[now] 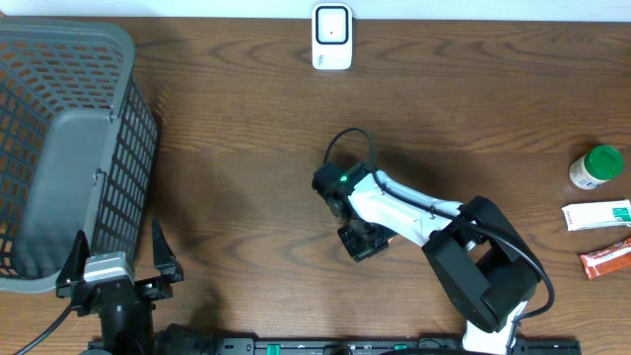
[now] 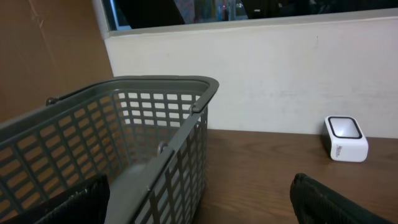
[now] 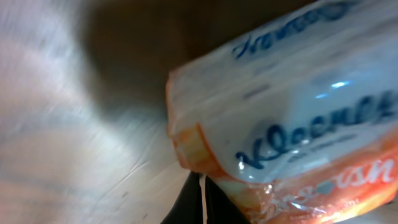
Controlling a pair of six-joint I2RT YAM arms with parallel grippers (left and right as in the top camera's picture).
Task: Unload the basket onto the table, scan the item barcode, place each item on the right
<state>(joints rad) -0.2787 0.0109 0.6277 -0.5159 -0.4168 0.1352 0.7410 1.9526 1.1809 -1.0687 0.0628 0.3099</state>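
Note:
A tissue pack (image 3: 292,118) in clear wrap with blue lettering and an orange band fills the right wrist view. Its lower corner meets the tips of my right gripper (image 3: 202,178), whose dark fingers are pressed together on a thin white strip of the wrap. From overhead my right gripper (image 1: 360,240) hangs over the table's middle, and the arm hides the pack. The white scanner (image 1: 331,36) stands at the far edge and also shows as the scanner (image 2: 346,139) from the left wrist. My left gripper (image 1: 118,268) stands open and empty beside the basket.
A grey mesh basket (image 1: 59,148) takes up the left side, its rim (image 2: 155,87) close in front of the left wrist. At the right edge lie a green-capped bottle (image 1: 596,166), a white box (image 1: 596,215) and an orange packet (image 1: 606,258).

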